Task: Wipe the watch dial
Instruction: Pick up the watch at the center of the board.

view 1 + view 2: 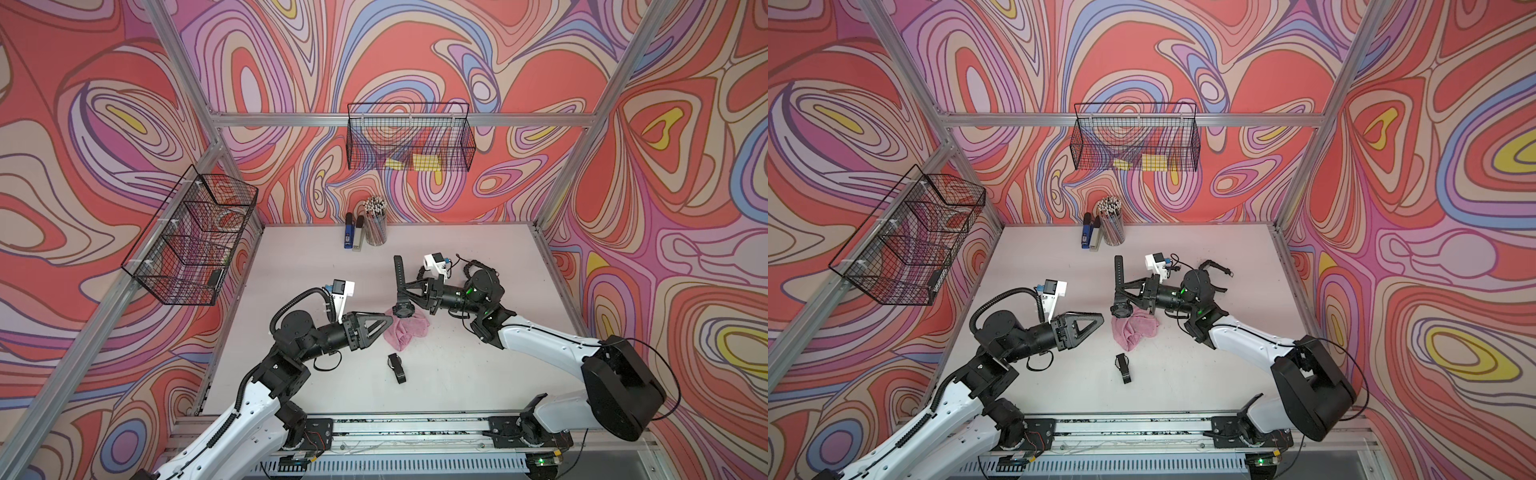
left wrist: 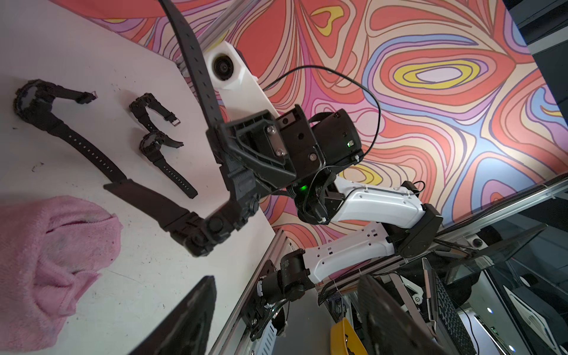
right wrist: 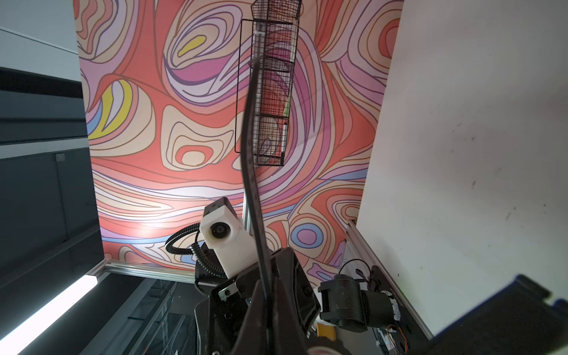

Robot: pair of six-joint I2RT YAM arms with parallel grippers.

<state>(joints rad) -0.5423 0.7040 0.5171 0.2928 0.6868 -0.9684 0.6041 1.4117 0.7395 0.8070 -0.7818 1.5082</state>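
The right gripper (image 1: 402, 289) was closed on the long strap of a black watch (image 1: 403, 308), pinching it a little above the case. The free end of the strap rose past the gripper toward the far side. In the right wrist view the strap (image 3: 250, 172) ran straight up from between the closed fingers. The watch case hung high in the air, and a crumpled pink cloth (image 1: 405, 332) lay near the middle of the pale surface (image 1: 311, 257). In the left wrist view a strip of bare surface showed between the case (image 2: 209, 230) and the cloth (image 2: 46, 261).

The left gripper (image 1: 388, 321) sat just left of the cloth, its fingers spread apart and holding nothing.

A second black watch (image 1: 397, 368) lay on the surface nearer than the cloth. At the far edge stood a cup of pencils (image 1: 375, 224) with a blue stapler (image 1: 348, 232) to its left. Two wire baskets hung on the walls, one at the far side (image 1: 409, 137) and one on the left (image 1: 191, 241).
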